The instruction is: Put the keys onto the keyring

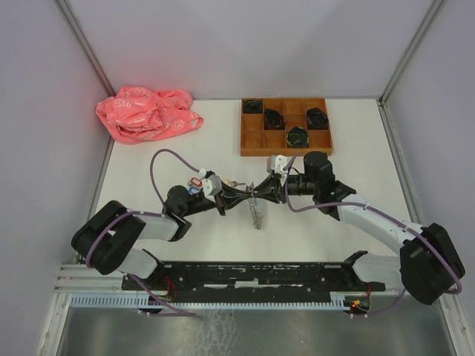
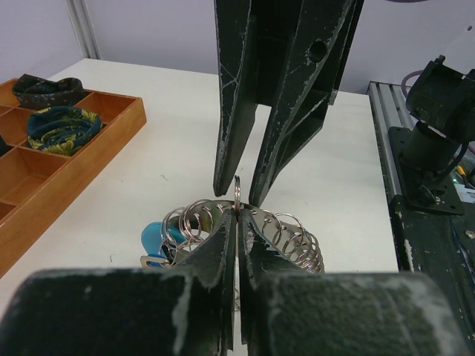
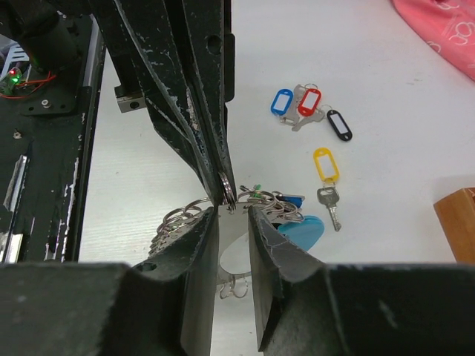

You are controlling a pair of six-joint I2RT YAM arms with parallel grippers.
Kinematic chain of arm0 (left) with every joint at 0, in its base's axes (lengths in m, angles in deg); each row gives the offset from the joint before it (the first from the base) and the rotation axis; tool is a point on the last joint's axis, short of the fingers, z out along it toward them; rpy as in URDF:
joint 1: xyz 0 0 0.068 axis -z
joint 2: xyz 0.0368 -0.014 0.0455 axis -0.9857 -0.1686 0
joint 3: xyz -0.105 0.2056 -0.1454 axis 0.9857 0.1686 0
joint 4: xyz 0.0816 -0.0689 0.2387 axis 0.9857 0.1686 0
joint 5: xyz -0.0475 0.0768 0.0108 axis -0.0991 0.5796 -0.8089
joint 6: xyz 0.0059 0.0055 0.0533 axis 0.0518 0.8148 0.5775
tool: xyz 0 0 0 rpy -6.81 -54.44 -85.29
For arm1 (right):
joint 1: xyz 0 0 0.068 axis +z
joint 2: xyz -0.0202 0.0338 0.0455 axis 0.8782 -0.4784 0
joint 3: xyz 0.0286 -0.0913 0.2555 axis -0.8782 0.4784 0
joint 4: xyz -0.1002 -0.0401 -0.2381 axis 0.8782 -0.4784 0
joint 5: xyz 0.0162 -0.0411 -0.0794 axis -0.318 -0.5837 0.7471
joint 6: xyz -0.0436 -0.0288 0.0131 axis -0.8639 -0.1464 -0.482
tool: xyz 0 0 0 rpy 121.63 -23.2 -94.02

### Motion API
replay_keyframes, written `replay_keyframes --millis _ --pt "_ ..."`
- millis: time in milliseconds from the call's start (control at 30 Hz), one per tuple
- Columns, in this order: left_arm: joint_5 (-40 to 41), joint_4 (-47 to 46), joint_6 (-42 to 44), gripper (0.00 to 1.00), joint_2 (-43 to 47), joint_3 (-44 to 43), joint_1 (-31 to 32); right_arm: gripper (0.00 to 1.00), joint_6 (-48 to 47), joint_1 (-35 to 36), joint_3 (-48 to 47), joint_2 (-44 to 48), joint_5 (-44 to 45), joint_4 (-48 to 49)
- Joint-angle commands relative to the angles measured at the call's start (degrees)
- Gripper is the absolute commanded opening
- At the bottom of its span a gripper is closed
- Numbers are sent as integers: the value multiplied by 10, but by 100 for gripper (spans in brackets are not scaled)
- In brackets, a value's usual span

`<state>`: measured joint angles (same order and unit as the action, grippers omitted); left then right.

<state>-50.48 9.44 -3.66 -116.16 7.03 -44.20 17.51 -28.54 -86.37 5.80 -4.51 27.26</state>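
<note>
The keyring (image 1: 257, 213), a hoop strung with many silvery split rings and a light-blue section (image 3: 304, 230), hangs between both arms over mid-table. My left gripper (image 2: 237, 211) is shut on one small ring at the hoop's top (image 2: 237, 189). My right gripper (image 3: 234, 211) faces it, open, its fingers (image 3: 200, 245) standing on either side of the hoop's flat metal band. Loose keys lie on the table beyond: one with a yellow tag (image 3: 325, 165), and a cluster with blue (image 3: 281, 101), red (image 3: 309, 100) and black tags. The same cluster (image 1: 197, 184) shows beside the left wrist.
A wooden compartment tray (image 1: 252, 141) with black coiled bundles stands at the back right, and its wall (image 2: 111, 126) lies to the left of the left gripper. A pink plastic bag (image 1: 148, 113) lies back left. The black base rail (image 1: 252, 274) runs along the near edge.
</note>
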Motion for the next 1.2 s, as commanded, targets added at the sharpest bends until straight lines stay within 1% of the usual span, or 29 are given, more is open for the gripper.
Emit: replay_keyframes --millis 0,367,433,533,633,667,833,1000,1167 --pt "-13 -65 -24 3 -2 -13 2 29 -11 0 -23 -9 -35 9" --pt "-21 -66 -24 3 -11 -17 3 19 -17 0 -36 -16 -50 5" --pt "-21 -66 -24 3 -11 -17 3 13 -23 0 -41 -17 -52 -5" --pt "-17 -65 -21 3 -9 -16 3 2 -44 0 -58 -15 -52 -52" --pt "-7 -41 -4 9 1 -15 3 1 -71 1 -91 -12 -33 -133" --pt "-3 -27 5 11 6 -15 3 1 -84 4 -114 -12 -15 -183" --pt "10 40 40 18 38 -20 3 1 -156 32 -201 -30 61 -368" --pt "16 62 54 25 57 -23 5 1 -184 70 -306 -88 162 -534" --pt "13 58 55 27 51 -24 11 1 -187 112 -431 -163 275 -689"
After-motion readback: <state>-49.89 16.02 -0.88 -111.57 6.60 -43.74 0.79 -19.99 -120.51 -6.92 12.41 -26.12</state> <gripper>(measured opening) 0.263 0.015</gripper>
